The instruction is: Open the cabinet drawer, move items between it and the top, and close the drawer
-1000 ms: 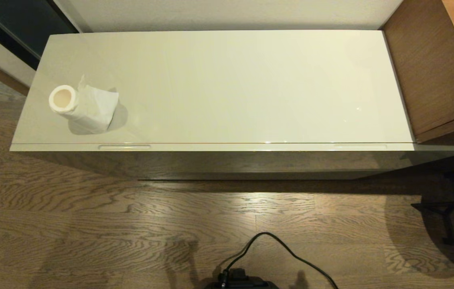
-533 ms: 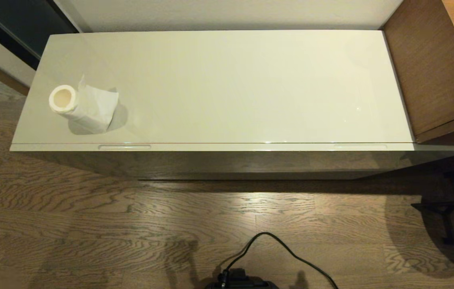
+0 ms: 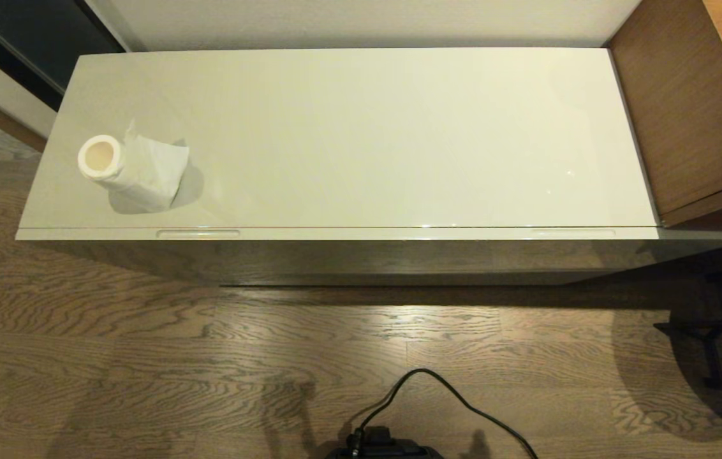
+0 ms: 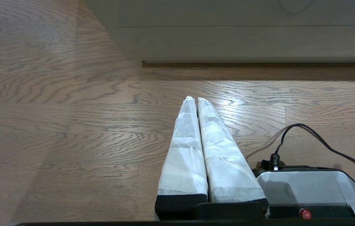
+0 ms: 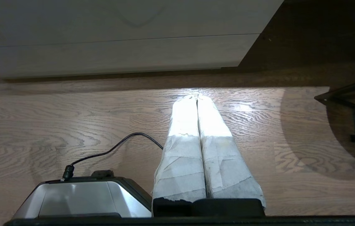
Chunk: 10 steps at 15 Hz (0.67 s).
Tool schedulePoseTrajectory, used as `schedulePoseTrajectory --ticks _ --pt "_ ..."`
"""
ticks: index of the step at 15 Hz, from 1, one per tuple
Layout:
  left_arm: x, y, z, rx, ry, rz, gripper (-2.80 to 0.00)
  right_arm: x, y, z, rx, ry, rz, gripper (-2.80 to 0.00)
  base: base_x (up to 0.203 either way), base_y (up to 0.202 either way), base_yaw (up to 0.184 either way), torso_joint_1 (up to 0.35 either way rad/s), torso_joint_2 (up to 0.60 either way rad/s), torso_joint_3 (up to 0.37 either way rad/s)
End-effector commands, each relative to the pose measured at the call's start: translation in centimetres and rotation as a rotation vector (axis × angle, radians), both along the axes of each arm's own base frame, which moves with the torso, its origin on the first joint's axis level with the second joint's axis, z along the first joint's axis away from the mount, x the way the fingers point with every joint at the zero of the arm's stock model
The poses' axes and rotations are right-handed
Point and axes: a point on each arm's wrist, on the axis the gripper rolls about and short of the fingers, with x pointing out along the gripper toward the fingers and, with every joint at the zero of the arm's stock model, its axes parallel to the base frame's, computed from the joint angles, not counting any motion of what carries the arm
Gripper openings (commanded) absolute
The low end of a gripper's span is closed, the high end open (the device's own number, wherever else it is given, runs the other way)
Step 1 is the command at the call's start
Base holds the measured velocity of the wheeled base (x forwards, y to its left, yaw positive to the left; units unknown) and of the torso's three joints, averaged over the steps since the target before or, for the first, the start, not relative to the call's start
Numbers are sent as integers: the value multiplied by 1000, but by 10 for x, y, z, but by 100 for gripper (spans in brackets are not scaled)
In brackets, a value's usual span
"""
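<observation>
I see the wide glossy cream-white cabinet drawer (image 3: 399, 234) pushed in, a white paper roll (image 3: 134, 169) standing above its left slot handle (image 3: 198, 233). My left claw (image 4: 195, 99) and right claw (image 5: 197, 96) hang over the wood floor (image 3: 208, 370) before that drawer, fingers pressed together, empty.

Paper roll (image 3: 131, 169) on the top (image 3: 361, 134)

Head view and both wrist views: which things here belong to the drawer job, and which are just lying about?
Part of the job:
- cabinet drawer, shut
- top
- paper roll, standing near the top's left end
- left gripper and right gripper, both shut, empty, low over the floor

Just lying about:
- brown cabinet
- black cable
- black stand
</observation>
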Motion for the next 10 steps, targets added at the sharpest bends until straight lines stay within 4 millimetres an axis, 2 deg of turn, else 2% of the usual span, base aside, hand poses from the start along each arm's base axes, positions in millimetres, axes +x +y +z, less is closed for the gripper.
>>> schedulePoseTrajectory --ticks 1,10 --pt "0 0 0 0 4 1 -280 0 0 0 0 1 0 -280 0 0 0 0 0 0" --pt "0 0 0 0 4 1 -280 0 0 0 0 1 0 -280 0 0 0 0 0 0"
